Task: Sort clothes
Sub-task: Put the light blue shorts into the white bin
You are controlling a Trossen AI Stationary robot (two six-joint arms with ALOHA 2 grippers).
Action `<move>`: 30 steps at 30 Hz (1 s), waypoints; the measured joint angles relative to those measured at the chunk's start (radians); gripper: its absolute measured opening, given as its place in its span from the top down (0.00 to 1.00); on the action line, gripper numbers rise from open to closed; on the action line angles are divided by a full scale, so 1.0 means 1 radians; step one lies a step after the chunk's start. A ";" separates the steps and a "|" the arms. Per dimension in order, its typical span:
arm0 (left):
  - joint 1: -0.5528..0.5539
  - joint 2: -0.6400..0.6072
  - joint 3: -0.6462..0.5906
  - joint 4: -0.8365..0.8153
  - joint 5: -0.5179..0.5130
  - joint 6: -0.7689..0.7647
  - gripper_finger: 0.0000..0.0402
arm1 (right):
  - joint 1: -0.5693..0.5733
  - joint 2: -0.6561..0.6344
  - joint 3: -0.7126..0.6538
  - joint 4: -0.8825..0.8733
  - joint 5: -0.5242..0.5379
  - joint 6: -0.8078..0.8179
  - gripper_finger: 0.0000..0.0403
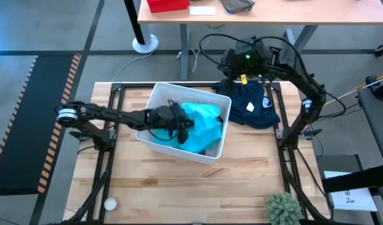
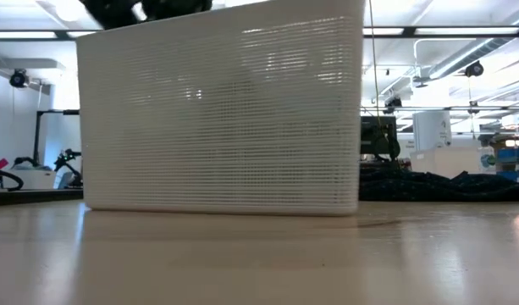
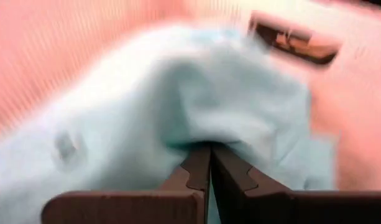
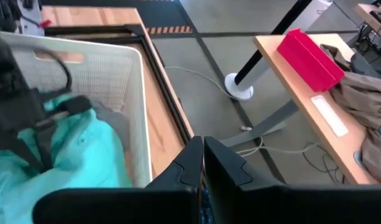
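Observation:
A white plastic basket [image 1: 155, 100] stands mid-table; it fills the low view [image 2: 221, 119]. A teal garment [image 1: 203, 125] lies bunched inside it. My left gripper [image 1: 184, 127] reaches into the basket from the table's left and is shut on the teal garment [image 3: 178, 93]. A navy dotted garment [image 1: 253, 107] lies spread on the table right of the basket and shows behind it in the low view [image 2: 445, 185]. My right gripper [image 4: 202, 149] is shut above the navy garment's far left corner, pointing toward the table's left. It does not touch the cloth. My left gripper pinches a bunched fold of the teal garment [image 3: 202, 138] between its two fingertips. The fingers come from the table's left, slanting down into the basket. The rest of the garment lies heaped in the basket around the fingers; one layer or several, I cannot tell.
Black frame rails [image 1: 110, 134] run along the table's left and right sides. A small white ball [image 1: 109, 203] lies near the front left edge and a green plant [image 1: 283, 209] at the front right. A desk with a red box [image 4: 308, 59] stands beyond the far edge.

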 joint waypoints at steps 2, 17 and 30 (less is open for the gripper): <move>0.008 0.008 0.060 -0.025 -0.001 0.019 1.00 | 0.000 -0.015 0.000 -0.011 0.000 0.001 1.00; 0.047 0.236 0.392 -0.255 0.006 0.089 1.00 | 0.016 -0.136 0.000 -0.039 -0.001 0.037 1.00; 0.090 0.396 0.267 -0.065 0.090 -0.007 1.00 | 0.049 -0.142 0.000 -0.082 -0.004 0.037 1.00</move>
